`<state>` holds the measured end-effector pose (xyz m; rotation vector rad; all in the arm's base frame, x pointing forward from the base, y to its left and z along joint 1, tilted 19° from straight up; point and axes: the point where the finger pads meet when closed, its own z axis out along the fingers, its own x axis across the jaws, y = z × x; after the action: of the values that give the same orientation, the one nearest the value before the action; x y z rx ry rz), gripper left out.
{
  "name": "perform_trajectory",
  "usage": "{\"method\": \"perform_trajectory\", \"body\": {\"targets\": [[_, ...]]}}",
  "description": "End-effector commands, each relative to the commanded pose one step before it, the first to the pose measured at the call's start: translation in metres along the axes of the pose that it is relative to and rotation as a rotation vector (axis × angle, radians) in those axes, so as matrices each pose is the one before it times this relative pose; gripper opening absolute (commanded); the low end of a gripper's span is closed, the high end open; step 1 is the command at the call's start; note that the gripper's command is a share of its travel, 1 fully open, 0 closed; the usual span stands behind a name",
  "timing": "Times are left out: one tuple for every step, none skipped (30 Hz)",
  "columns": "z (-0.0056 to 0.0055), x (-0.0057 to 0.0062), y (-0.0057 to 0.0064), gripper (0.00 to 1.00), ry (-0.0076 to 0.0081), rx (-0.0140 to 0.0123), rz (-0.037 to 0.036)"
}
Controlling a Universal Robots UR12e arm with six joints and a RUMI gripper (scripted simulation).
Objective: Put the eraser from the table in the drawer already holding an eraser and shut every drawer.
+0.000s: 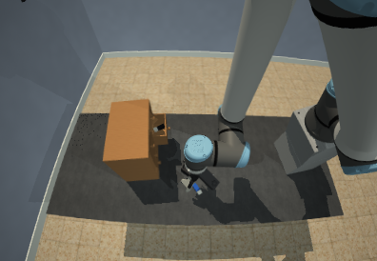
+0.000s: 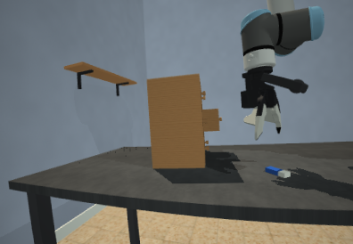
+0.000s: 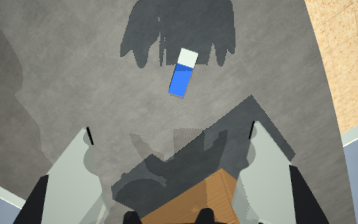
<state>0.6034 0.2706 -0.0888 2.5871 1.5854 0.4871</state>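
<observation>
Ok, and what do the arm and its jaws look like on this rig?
The arm is built of pale grey tubes with darker grey joint housings, closed by light blue round caps; the cap above the wrist bears faint lettering. The gripper has a black body with a black stub sticking out sideways, and two tapered off-white jaws, dark at the outer edges in the wrist view. No cables show.

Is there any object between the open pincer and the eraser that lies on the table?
Nothing visible does. The pincer hangs open and empty above the blue-and-white eraser, with only bare table below. The chest stands off to the side.
</observation>
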Motion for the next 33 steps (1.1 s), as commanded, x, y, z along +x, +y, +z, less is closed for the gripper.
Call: {"method": "perform_trajectory", "body": {"targets": [[0.00487, 0.00536, -0.00711, 1.00, -0.00096, -0.00575, 0.10207], [0.00078, 0.00063, -0.00123, 1.00, 0.00015, -0.00009, 0.01533], [0.00075, 0.00059, -0.00119, 1.00, 0.00015, -0.00008, 0.01472], [0.00072, 0.00054, -0.00115, 1.00, 0.00014, -0.00008, 0.01412], [0.00068, 0.00050, -0.00111, 1.00, 0.00014, -0.00007, 0.01352], [0.00065, 0.00046, -0.00106, 1.00, 0.00013, -0.00007, 0.01292], [0.00062, 0.00043, -0.00102, 1.00, 0.00013, -0.00006, 0.01233], [0.00059, 0.00039, -0.00098, 1.00, 0.00013, -0.00006, 0.01175], [0.00056, 0.00036, -0.00093, 1.00, 0.00012, -0.00005, 0.01117], [0.00053, 0.00033, -0.00089, 1.00, 0.00012, -0.00005, 0.01060], [0.00000, 0.00000, 0.00000, 1.00, 0.00000, 0.00000, 0.00000], [0.00000, 0.00000, 0.00000, 1.00, 0.00000, 0.00000, 0.00000], [0.00050, 0.00030, -0.00084, 1.00, 0.00011, -0.00005, 0.01003], [0.00047, 0.00028, -0.00080, 1.00, 0.00011, -0.00004, 0.00947], [0.00044, 0.00025, -0.00075, 1.00, 0.00010, -0.00004, 0.00892], [0.00042, 0.00023, -0.00071, 1.00, 0.00009, -0.00004, 0.00838], [0.00039, 0.00021, -0.00066, 1.00, 0.00009, -0.00003, 0.00785], [0.00036, 0.00019, -0.00062, 1.00, 0.00008, -0.00003, 0.00733], [0.00034, 0.00017, -0.00058, 1.00, 0.00008, -0.00003, 0.00682], [0.00031, 0.00015, -0.00054, 1.00, 0.00007, -0.00003, 0.00632], [0.00029, 0.00014, -0.00050, 1.00, 0.00007, -0.00002, 0.00584], [0.00027, 0.00012, -0.00046, 1.00, 0.00006, -0.00002, 0.00537], [0.00024, 0.00011, -0.00042, 1.00, 0.00006, -0.00002, 0.00491], [0.00022, 0.00010, -0.00038, 1.00, 0.00005, -0.00002, 0.00447], [0.00020, 0.00009, -0.00035, 1.00, 0.00005, -0.00001, 0.00404], [0.00018, 0.00008, -0.00031, 1.00, 0.00004, -0.00001, 0.00364], [0.00016, 0.00007, -0.00028, 1.00, 0.00004, -0.00001, 0.00324], [0.00000, 0.00000, 0.00000, 1.00, 0.00000, 0.00000, 0.00000], [0.00000, 0.00000, 0.00000, 1.00, 0.00000, 0.00000, 0.00000], [0.00014, 0.00006, -0.00025, 1.00, 0.00003, -0.00001, 0.00287], [0.00012, 0.00005, -0.00021, 1.00, 0.00003, -0.00001, 0.00251], [0.00011, 0.00004, -0.00019, 1.00, 0.00003, -0.00001, 0.00218], [0.00009, 0.00004, -0.00016, 1.00, 0.00002, -0.00001, 0.00186]]}}
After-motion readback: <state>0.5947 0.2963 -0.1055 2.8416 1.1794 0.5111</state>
